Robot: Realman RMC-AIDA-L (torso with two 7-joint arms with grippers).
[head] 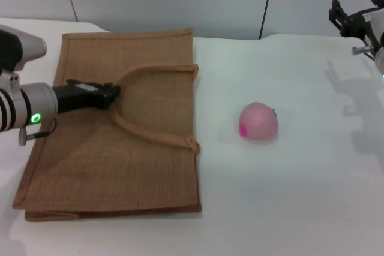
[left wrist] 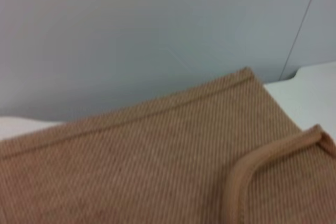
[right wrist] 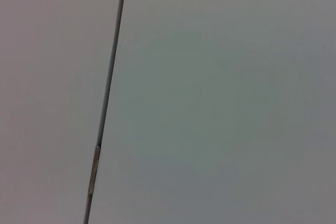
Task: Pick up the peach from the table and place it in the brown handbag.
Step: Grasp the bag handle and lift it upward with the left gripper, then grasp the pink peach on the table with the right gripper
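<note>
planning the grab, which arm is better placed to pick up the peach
Probably the right. The peach lies on the table right of the brown handbag, on the right gripper's side. The left gripper is at the bag's handle.

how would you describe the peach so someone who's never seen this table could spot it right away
Start from the white table and find the big flat brown handbag lying on its left half. Look right of the bag's handle side: the peach sits alone on bare tabletop, apart from the bag. It is the only small round thing there, pale pink with a brighter magenta spot and a tiny dark stem.
</note>
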